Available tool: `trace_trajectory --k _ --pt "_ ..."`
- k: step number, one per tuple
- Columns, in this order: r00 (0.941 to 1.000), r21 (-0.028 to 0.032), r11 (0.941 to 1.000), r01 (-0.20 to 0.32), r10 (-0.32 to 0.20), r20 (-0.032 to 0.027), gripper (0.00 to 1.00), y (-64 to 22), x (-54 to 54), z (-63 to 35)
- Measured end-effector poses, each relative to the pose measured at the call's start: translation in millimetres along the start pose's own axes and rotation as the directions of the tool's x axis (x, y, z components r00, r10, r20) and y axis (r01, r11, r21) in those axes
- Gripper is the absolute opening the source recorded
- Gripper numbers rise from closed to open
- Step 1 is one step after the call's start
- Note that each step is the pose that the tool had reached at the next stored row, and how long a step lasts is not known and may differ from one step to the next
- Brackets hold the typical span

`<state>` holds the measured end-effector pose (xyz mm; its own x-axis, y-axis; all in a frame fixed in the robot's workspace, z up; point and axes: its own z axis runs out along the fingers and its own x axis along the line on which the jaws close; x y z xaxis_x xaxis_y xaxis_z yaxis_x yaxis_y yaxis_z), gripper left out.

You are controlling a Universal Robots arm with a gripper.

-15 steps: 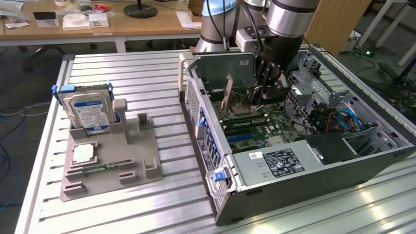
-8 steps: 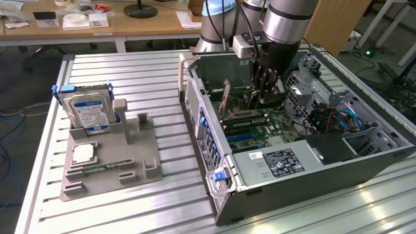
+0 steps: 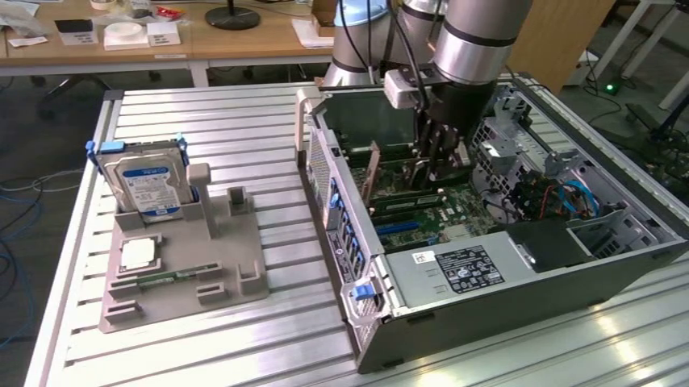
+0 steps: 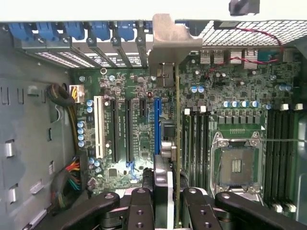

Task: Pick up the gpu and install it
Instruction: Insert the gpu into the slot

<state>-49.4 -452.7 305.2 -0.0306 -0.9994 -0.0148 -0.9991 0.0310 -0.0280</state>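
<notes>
Gripper clamps the gpu edge-on above the motherboard.

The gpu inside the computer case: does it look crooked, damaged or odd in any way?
Nothing stands out. The gpu hangs edge-down in the gripper over the motherboard, running parallel to the slots, bracket toward the rear openings. No damage shows.

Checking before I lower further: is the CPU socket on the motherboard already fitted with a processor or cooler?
No. In the wrist view the CPU socket sits bare inside its metal frame, contact area exposed, nothing mounted on it.
</notes>
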Motion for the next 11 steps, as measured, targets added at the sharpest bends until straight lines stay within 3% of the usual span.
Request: trace_trajectory --k 11 --pt "1.0000 -0.0054 1.0000 0.003 -0.003 -0.0002 0.28 4.9 2.4 19.9"
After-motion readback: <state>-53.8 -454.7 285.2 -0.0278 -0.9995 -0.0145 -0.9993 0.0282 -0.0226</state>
